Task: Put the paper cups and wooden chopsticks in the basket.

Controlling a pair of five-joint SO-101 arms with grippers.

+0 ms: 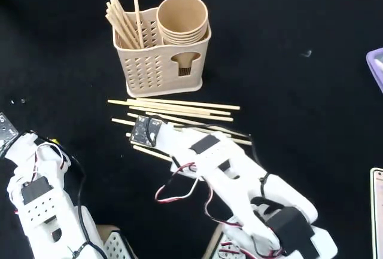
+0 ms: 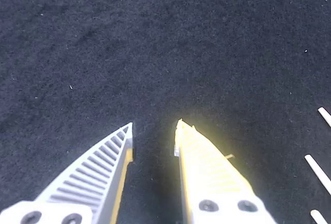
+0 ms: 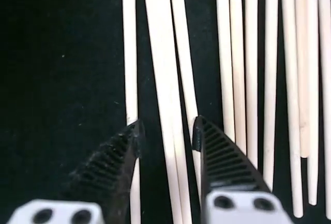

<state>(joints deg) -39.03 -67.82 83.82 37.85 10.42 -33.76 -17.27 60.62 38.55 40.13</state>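
A beige slotted basket (image 1: 160, 61) stands at the back of the black table. It holds a stack of paper cups (image 1: 183, 18) in one compartment and several wooden chopsticks (image 1: 124, 21) upright in the other. More loose chopsticks (image 1: 179, 110) lie flat in front of the basket. My right arm (image 1: 221, 172) stretches over them. My right gripper (image 3: 168, 124) is open just above the pile, its jaws on either side of two chopsticks (image 3: 164, 74) lying together. At the near left, over bare cloth, my left gripper (image 2: 155, 125) is open and empty.
Chopstick tips (image 2: 316, 166) show at the edge of the left wrist view. A purple container (image 1: 376, 63) sits at the table's far right edge, with a white object (image 1: 377, 211) nearer along the same edge. My left arm (image 1: 37, 193) stands at the near left.
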